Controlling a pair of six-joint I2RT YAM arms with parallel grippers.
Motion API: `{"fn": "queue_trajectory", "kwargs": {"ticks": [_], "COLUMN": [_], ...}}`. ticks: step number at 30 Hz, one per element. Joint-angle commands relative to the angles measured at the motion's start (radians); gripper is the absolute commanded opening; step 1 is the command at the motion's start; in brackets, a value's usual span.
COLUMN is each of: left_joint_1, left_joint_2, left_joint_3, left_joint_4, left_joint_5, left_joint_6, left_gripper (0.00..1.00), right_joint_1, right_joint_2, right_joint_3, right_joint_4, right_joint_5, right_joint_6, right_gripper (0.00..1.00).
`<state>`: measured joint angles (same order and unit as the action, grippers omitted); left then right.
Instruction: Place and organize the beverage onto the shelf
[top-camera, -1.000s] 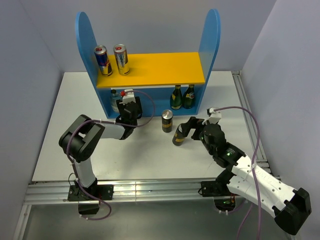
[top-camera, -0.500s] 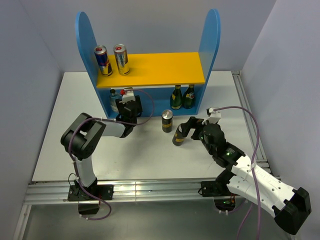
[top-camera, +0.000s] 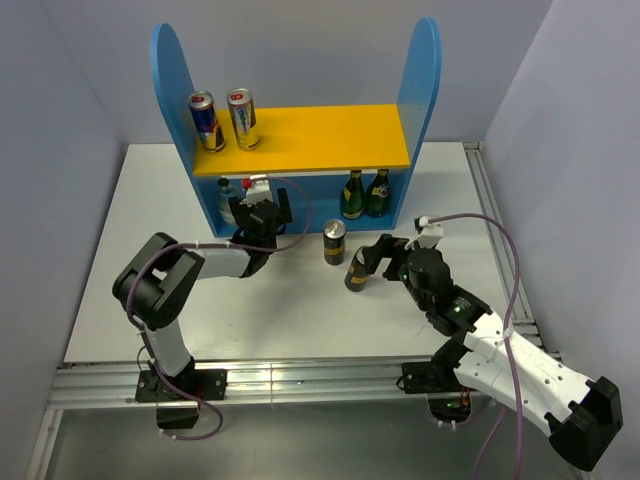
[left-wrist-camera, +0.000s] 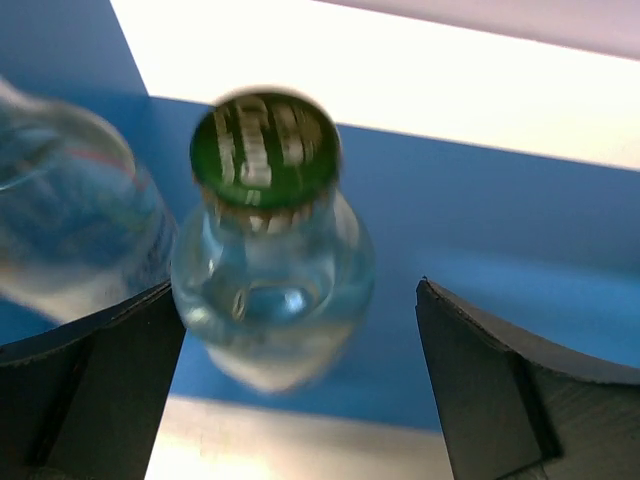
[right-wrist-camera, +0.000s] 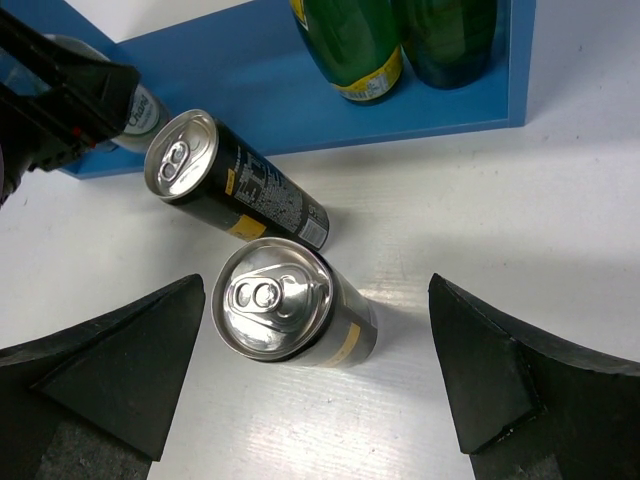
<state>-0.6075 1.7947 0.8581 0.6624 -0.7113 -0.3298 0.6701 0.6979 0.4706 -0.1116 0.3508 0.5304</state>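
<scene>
One clear, round-shouldered bottle (left-wrist-camera: 270, 285) with a green cap stands on the shelf (top-camera: 300, 140)'s blue lower level between our left gripper (top-camera: 262, 203)'s spread fingers; our right gripper (right-wrist-camera: 315, 295) gapes short of a smooth black-and-gold can (right-wrist-camera: 275, 300).

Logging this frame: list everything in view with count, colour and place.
shelf: one, blue sides and back, far side of the table
upper board: one, yellow-orange, top level of the shelf
blue-and-silver can: one, upper board, left end
gold can: one, beside the blue-and-silver can
green-capped clear bottle: one, lower level, left
second clear bottle: one, beside it
dark green bottles: two, lower level, right
farther black-and-gold can: one, on the table before the shelf
nearer black-and-gold can: one, on the table
table: one, white
left gripper: black, open around the green-capped clear bottle
right gripper: black, open short of the nearer black-and-gold can
</scene>
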Motion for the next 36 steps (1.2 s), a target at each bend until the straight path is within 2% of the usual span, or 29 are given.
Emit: {"fn": "queue_trajectory", "kwargs": {"ticks": [1, 13, 17, 20, 26, 36], "left_joint_1": [-0.047, -0.182, -0.271, -0.363, -0.521, -0.534], "left_joint_2": [-0.116, -0.405, -0.524, -0.581, -0.476, -0.206], "left_joint_3": [-0.022, -0.215, -0.274, -0.312, -0.36, -0.242], "left_joint_4": [0.025, -0.141, -0.269, -0.316, -0.161, 0.043], "left_joint_5": [-0.059, -0.201, -0.238, -0.2, -0.074, -0.014], "left_joint_6": [-0.026, -0.095, -0.172, -0.216, -0.178, -0.111], "left_gripper": [0.99, 0.99, 0.99, 0.99, 0.99, 0.99], "right_joint_1": [0.005, 0.005, 0.005, 0.005, 0.005, 0.005], "right_joint_2": [-0.024, -0.028, -0.023, -0.018, -0.021, -0.051], "right_joint_3": [-0.009, -0.016, -0.021, -0.024, -0.038, -0.107], "right_joint_4": [0.032, 0.039, 0.046, 0.05, 0.064, 0.062], "right_joint_5": [0.017, 0.025, 0.024, 0.014, -0.058, -0.142], "right_joint_6": [0.002, 0.003, 0.003, 0.002, 0.002, 0.026], "right_gripper": [1.0, 1.0, 1.0, 1.0, 1.0, 1.0]}}
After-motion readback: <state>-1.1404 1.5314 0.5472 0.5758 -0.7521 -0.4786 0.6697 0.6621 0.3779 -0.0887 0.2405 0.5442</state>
